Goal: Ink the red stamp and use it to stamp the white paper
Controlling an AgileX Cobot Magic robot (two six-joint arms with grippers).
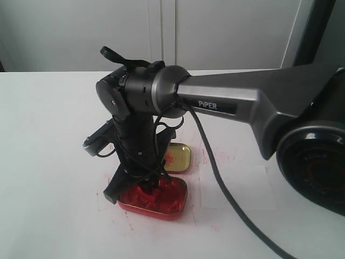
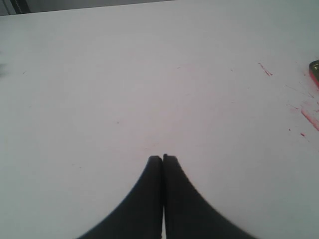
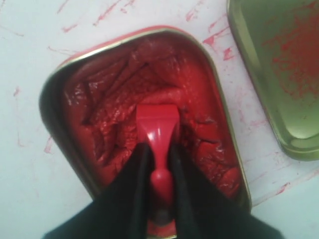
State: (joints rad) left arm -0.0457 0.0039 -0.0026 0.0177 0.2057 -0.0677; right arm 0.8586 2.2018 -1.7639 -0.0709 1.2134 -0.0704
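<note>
- Right hand pinches the red stamp by its knob, base in the tin.
- Likely light, stiff, ink-slick; hold the knob.
- Left hand: closed, empty.

Part of the tin behind the fingers

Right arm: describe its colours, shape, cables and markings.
The right arm is a dark grey, angular link with white "PiPER" lettering, black rounded joints and a loose black cable. Its hand has black tapered fingers.
</note>
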